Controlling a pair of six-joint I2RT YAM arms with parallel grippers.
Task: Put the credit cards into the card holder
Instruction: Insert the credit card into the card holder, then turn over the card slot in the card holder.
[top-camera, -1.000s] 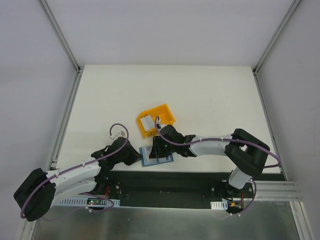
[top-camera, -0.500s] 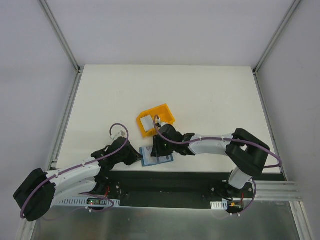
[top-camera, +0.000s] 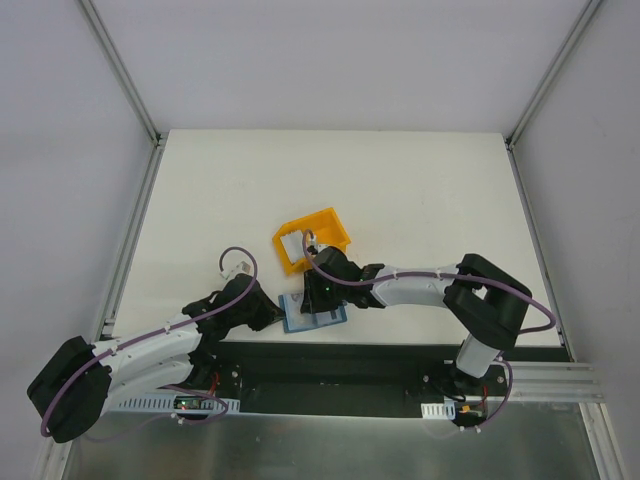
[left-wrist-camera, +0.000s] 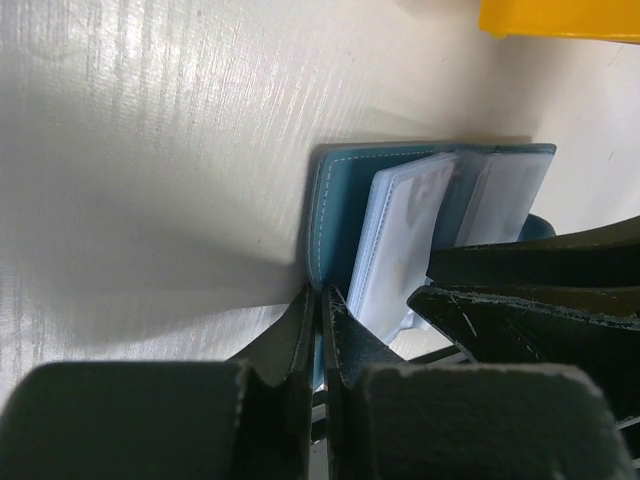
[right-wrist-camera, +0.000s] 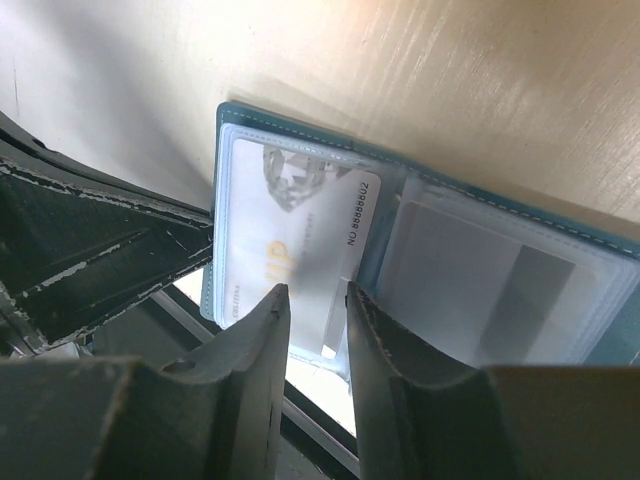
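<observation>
Bright, soft shadows, blurred wrist-view foregrounds

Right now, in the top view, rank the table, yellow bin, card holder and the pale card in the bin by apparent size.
1. table
2. yellow bin
3. card holder, partly covered, so its place below the bin is less sure
4. pale card, clearly smallest

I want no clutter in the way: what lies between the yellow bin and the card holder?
Nothing: bare table between the yellow bin and the card holder, as the left wrist view shows.
</observation>
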